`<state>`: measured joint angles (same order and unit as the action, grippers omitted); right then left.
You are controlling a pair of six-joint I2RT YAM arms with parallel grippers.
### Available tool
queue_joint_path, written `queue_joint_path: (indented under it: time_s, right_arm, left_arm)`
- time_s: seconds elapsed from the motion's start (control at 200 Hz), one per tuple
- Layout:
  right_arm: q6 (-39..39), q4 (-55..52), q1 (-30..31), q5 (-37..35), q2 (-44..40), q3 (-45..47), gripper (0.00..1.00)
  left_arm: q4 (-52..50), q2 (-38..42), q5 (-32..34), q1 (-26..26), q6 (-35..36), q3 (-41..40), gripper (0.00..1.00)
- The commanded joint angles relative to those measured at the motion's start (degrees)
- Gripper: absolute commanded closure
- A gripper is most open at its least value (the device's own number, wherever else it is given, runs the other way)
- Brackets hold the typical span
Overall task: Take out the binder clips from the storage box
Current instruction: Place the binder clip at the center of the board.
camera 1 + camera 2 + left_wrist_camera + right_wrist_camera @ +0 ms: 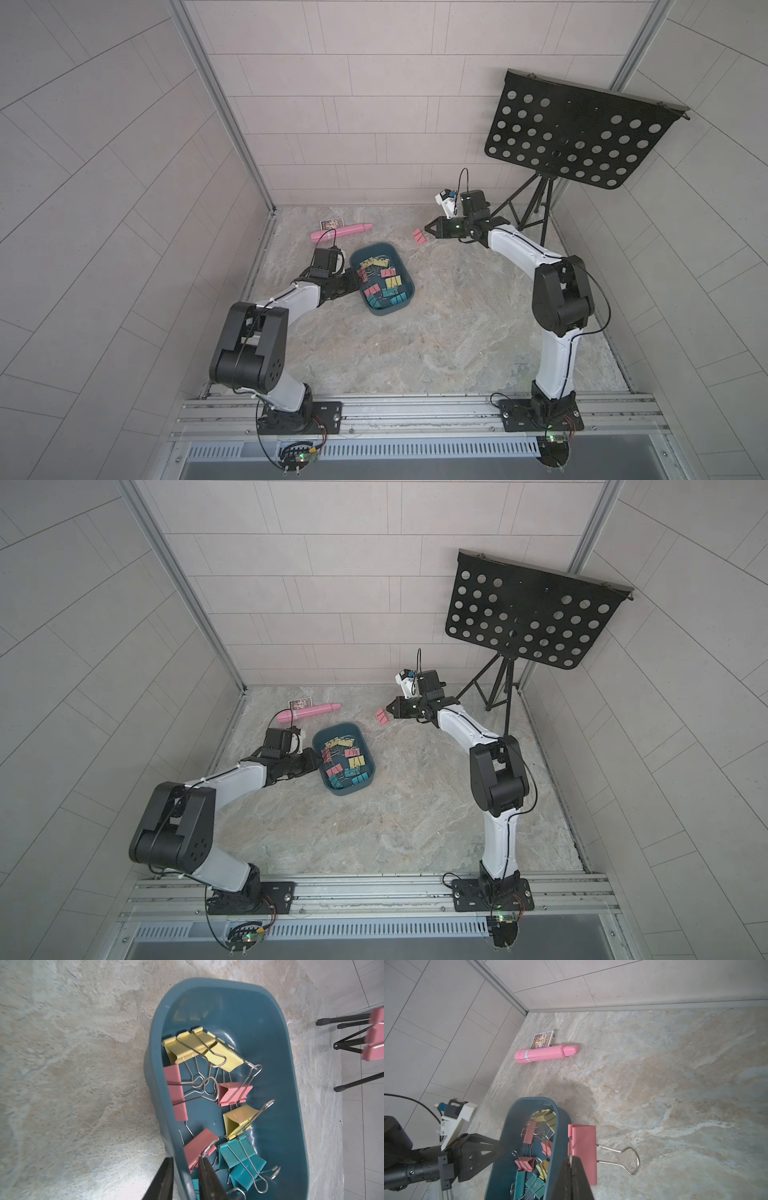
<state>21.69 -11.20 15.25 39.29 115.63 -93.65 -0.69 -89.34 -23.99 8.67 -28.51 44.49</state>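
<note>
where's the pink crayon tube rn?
In both top views, the pink crayon tube lies far left on the table, beside the printed card, beyond the storage box.

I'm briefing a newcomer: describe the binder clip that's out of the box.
Find the black perforated stand at the back. In front of it, the right claw holds a pink binder clip, the only clip outside the teal storage box.

storage box (270, 1043), binder clips (234, 1093), tool (185, 1159) pinching rim
</note>
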Motion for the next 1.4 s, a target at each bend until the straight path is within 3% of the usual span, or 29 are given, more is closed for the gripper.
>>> queue_joint_path:
  time_s: [0.0,0.43,1.246,1.391]
  right_arm:
    - [0.39,-1.98,-0.12,-0.13,3.29,-2.67,1.00]
    - [-1.77,-9.04,-0.13,-2.73,9.98,-8.77,1.00]
    - [-2.32,-10.68,-0.13,-3.13,14.44,-9.35,1.00]
    - [-2.30,-10.68,-0.13,-3.11,14.58,-8.98,0.93]
  left_arm:
    - [-2.47,-1.01,1.29,0.14,1.16,0.86,0.71]
    - [-2.92,-0.77,0.78,0.13,1.18,0.78,0.71]
    - [-3.10,-1.01,0.54,0.48,1.18,0.90,0.72]
    - [-3.10,-1.19,0.48,0.58,1.18,0.90,0.72]
